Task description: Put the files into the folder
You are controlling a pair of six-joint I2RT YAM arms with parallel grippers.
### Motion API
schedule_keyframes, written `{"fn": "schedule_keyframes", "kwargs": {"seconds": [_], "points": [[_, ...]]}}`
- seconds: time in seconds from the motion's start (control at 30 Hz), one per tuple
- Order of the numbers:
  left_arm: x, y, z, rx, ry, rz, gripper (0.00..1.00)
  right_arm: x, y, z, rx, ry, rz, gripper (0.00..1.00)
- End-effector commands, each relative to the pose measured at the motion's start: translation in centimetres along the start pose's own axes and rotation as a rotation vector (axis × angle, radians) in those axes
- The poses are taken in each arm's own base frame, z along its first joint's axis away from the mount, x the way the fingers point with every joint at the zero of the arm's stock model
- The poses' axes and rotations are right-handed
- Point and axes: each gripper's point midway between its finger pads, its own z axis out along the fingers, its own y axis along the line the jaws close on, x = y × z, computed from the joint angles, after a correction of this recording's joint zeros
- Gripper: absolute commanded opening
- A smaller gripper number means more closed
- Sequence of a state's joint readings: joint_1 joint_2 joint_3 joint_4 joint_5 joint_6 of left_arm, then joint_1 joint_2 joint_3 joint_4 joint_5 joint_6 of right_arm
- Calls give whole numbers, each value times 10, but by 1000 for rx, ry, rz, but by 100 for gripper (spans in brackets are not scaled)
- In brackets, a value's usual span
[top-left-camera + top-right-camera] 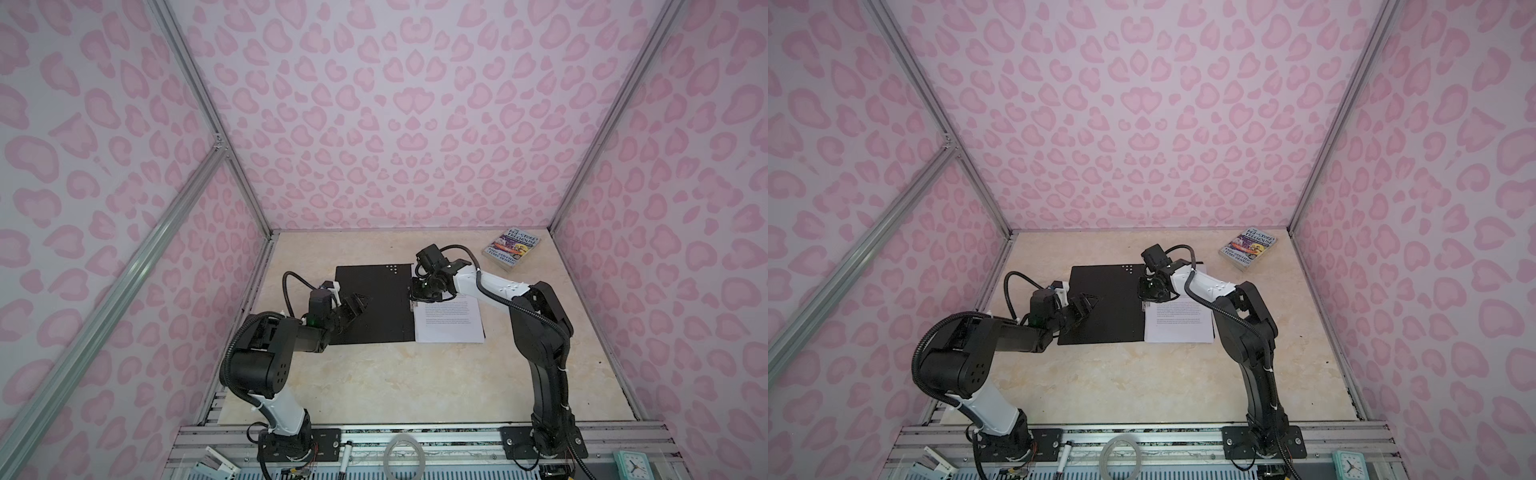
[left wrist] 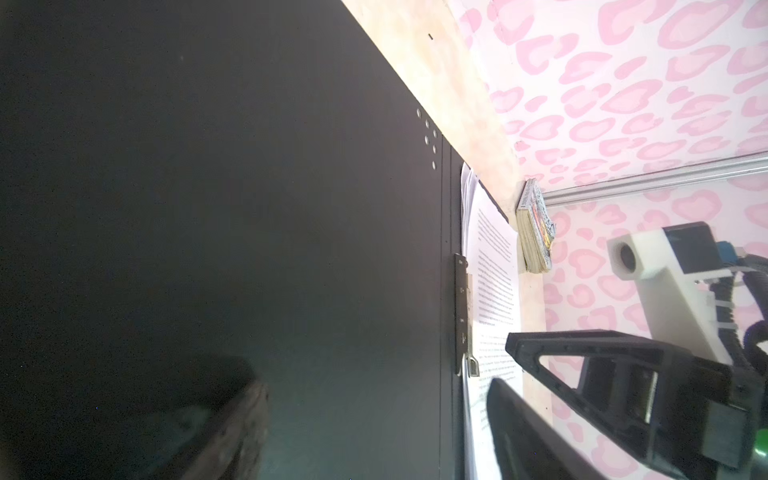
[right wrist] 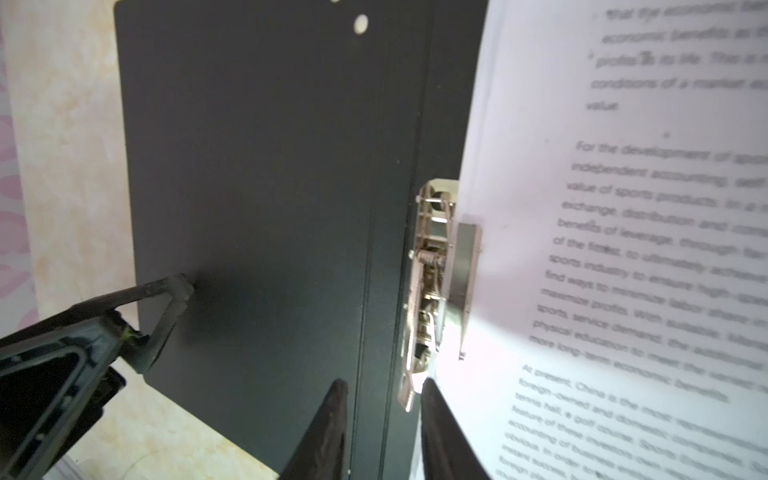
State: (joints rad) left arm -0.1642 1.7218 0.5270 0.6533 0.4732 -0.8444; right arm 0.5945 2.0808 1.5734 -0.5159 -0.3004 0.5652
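Left arm [image 1: 266,361] and right arm [image 1: 540,320] are black with white shells, ribbed cables, triangular jaws

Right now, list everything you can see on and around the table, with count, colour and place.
folder: one, black inside, open at mid-table.
files: one stack, white, on the folder's right half; sheet count unclear.
clip: one, silvery, along the folder's spine.
book: one, colourful, table's far right corner.
clock: one, teal, front rail, right.
table: one, beige.
left end effector: one, black, open, fingertip on the folder's left half.
right end effector: one, black, open, above the clip.
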Motion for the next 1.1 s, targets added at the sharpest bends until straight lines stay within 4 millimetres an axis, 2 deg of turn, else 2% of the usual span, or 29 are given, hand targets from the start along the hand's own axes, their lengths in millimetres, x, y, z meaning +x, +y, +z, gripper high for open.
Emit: {"fn": "schedule_keyframes", "kwargs": {"seconds": [0.0,0.1,0.2,0.3,0.4,0.5,0.67,0.73,0.83,1.07], "points": [[65,50,-11,-206,253,-163,85,3,-12,-4,74,-9,-45,33],[58,28,-11,-123,257,-132,85,-6,-8,-10,108,-25,-102,36],[47,3,-18,-50,223,-112,86,-9,0,-3,126,-6,-145,34],[37,-16,-33,-25,184,-94,86,-13,-2,0,208,-10,-184,34],[31,-26,-53,-28,135,-74,88,-17,-4,6,236,-13,-212,34],[31,-11,-82,-153,72,-52,90,-14,-5,17,255,24,-250,34],[37,33,-130,-368,0,-89,93,-8,-8,23,290,48,-280,37],[39,46,-143,-432,-16,-95,95,-7,-7,23,286,54,-282,37],[41,54,-144,-449,1,-99,96,1,-13,36,293,84,-281,36],[39,66,-116,-469,113,-100,96,6,-23,45,318,104,-271,27]]}}
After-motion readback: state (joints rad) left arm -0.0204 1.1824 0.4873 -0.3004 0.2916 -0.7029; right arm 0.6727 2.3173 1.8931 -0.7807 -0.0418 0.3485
